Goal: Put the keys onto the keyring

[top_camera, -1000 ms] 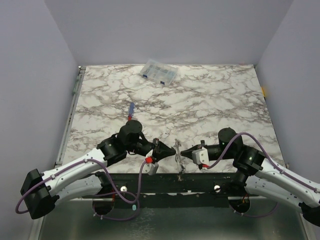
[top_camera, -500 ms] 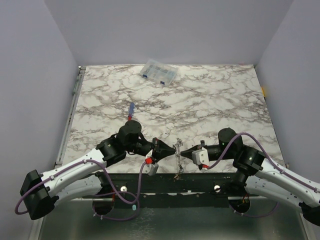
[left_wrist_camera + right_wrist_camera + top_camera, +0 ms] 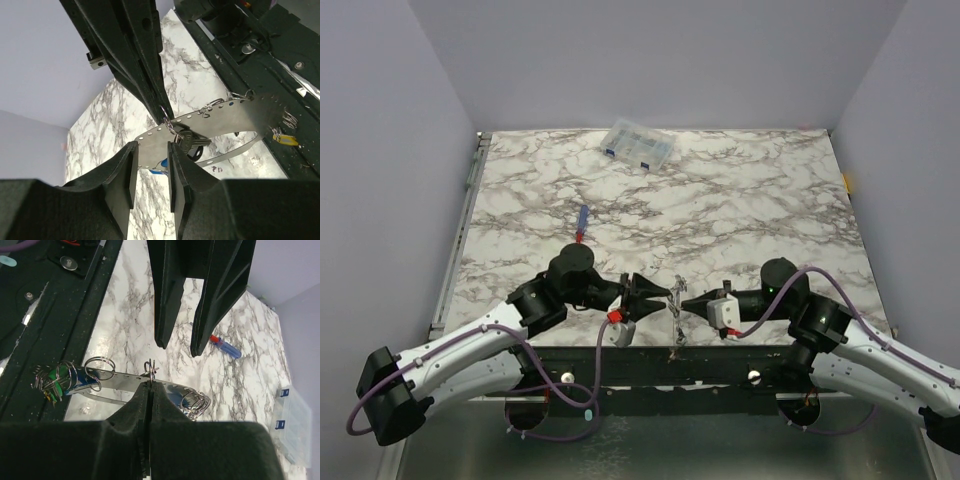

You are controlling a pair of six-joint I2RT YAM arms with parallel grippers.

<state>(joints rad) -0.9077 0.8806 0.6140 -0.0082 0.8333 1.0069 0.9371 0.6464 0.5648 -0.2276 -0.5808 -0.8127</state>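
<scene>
At the near edge of the marble table, over the black mounting rail, the keyring is held in the air between the two grippers, which are pointed at each other tip to tip. The right gripper is seen with its fingers pressed together, and the edge of the keyring, a flat grey band pierced by a row of small holes and bent into a hoop, is pinched at their tips. The left gripper is found just beside the band on the opposite side, its fingers spread with a clear gap between them; nothing is gripped by them, and whether the band is touched by them cannot be told. The keys are hung from the band on small split rings: a black key is seen beside the pinched spot, a blue tag under it, a yellow tag at the band's other end in the left wrist view, and a green tag among a cluster of rings in the right wrist view. Farther out on the table, a slim red-and-blue screwdriver is laid apart from the grippers, and near the far edge a clear plastic compartment box is set
</scene>
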